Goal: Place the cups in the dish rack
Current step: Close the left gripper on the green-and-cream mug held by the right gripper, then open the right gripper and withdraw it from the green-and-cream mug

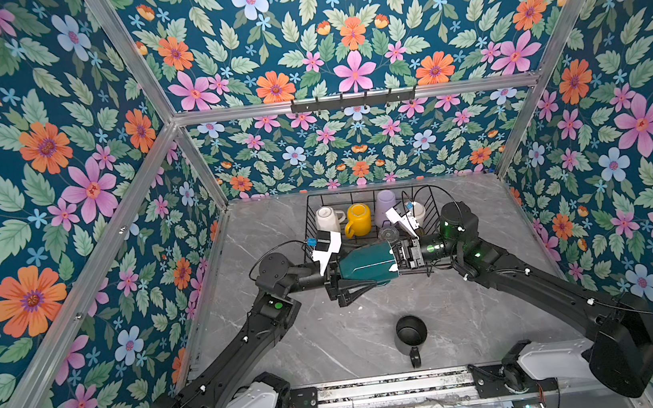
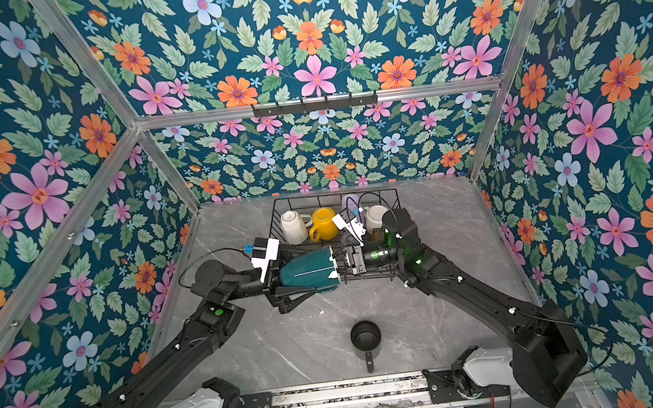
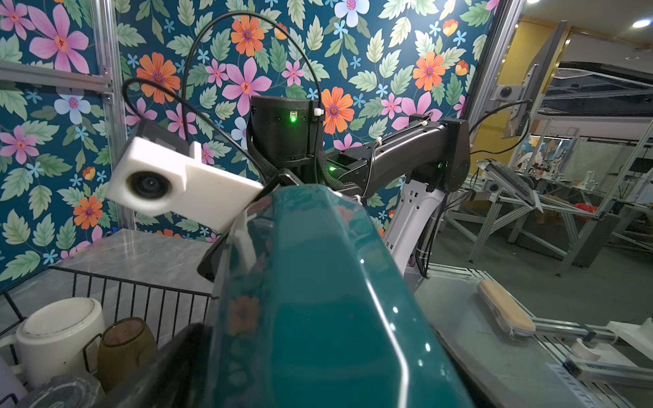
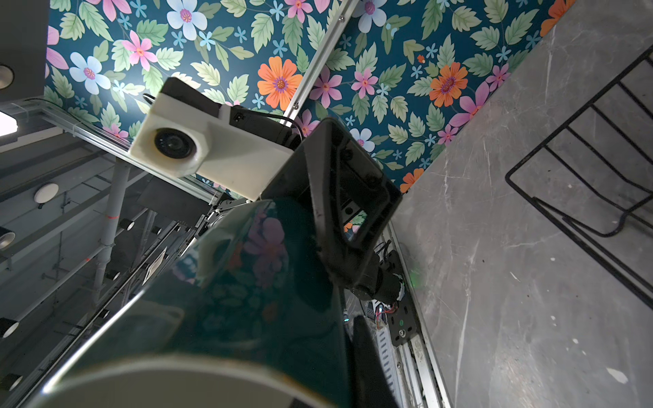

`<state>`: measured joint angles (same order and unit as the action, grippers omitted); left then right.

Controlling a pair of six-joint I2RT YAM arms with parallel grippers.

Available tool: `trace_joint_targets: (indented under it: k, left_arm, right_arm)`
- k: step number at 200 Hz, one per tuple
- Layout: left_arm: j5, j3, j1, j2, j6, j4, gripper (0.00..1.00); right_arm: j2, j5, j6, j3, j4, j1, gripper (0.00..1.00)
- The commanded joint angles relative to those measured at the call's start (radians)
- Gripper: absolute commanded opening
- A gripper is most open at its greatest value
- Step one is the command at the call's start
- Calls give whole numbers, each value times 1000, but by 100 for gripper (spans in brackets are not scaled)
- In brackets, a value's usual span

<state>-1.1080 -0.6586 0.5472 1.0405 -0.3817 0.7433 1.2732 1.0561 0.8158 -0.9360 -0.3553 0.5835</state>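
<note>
We see the dark green mug [image 1: 367, 265] lying on its side in the air between the two arms, at the near edge of the dish rack [image 1: 308, 215] and above the counter [image 1: 290, 343]. The right claw [image 1: 398, 255] is clamped on the mug's rim, jaws together, with one finger outside the wall. The left claw [image 1: 355, 271] has its jaws wide apart, a finger along each side of the mug's base end; whether they press on it we cannot tell. Inside the rack are a white mug [image 1: 328, 219] set bottom up, a yellow mug [image 1: 358, 219], a lavender tumbler [image 1: 385, 204] and a clear glass [image 1: 387, 232]. The left wrist view also shows an olive-amber glass [image 3: 125, 344] just beside a second white mug [image 3: 60, 332]. The black mug [image 1: 410, 331] stands upright on the counter, well apart from the rack, its handle toward the near edge.
</note>
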Motion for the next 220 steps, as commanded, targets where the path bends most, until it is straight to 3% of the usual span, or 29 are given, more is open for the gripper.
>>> trace_joint_targets:
  k: [1, 186, 220]
  left_arm:
    - [-3, -4, 0, -6, 23, -2, 97]
    - [-16, -1, 0, 22, -44, 112, 92]
    - [-19, 7, 0, 21, -60, 140, 84]
  right_arm:
    - [-15, 13, -11, -7, -61, 2, 0]
    - [61, 15, 92, 19, -223, 14, 0]
    - [79, 15, 113, 20, -247, 21, 0]
